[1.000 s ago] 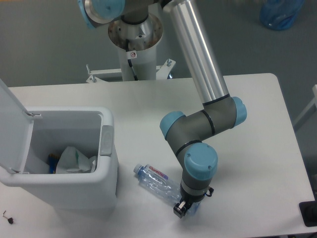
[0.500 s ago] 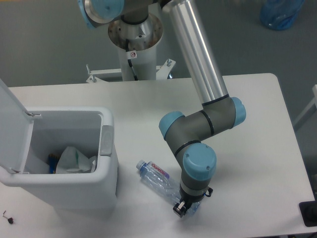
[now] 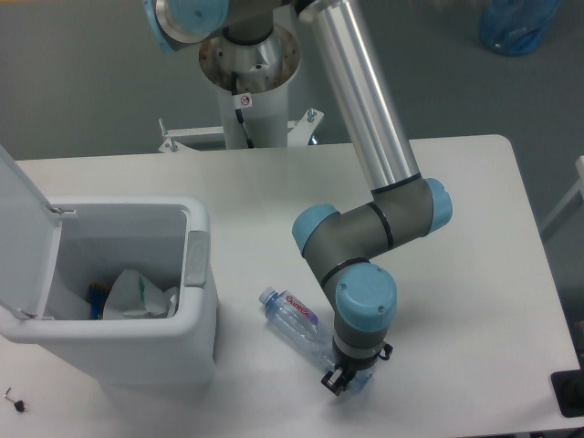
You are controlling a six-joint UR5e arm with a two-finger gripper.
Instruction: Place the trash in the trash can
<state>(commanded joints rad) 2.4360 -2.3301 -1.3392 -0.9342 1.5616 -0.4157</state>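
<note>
Gripper point(image 3: 344, 380) clamped on the base end of the bottle point(image 3: 294, 316) near the table's point(image 3: 474, 228) front edge, wrapper point(image 3: 137, 295) lying inside the open bin point(image 3: 196, 328) at the left edge.

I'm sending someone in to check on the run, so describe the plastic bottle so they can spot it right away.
Start at the white trash can with its lid flipped open on the table's left side. Just to its right, the clear crushed bottle lies on the bare tabletop, its base end under the arm's tool. It has a blue cap and a red-and-white label, unlike the crumpled white wrapper already inside the can.
</note>
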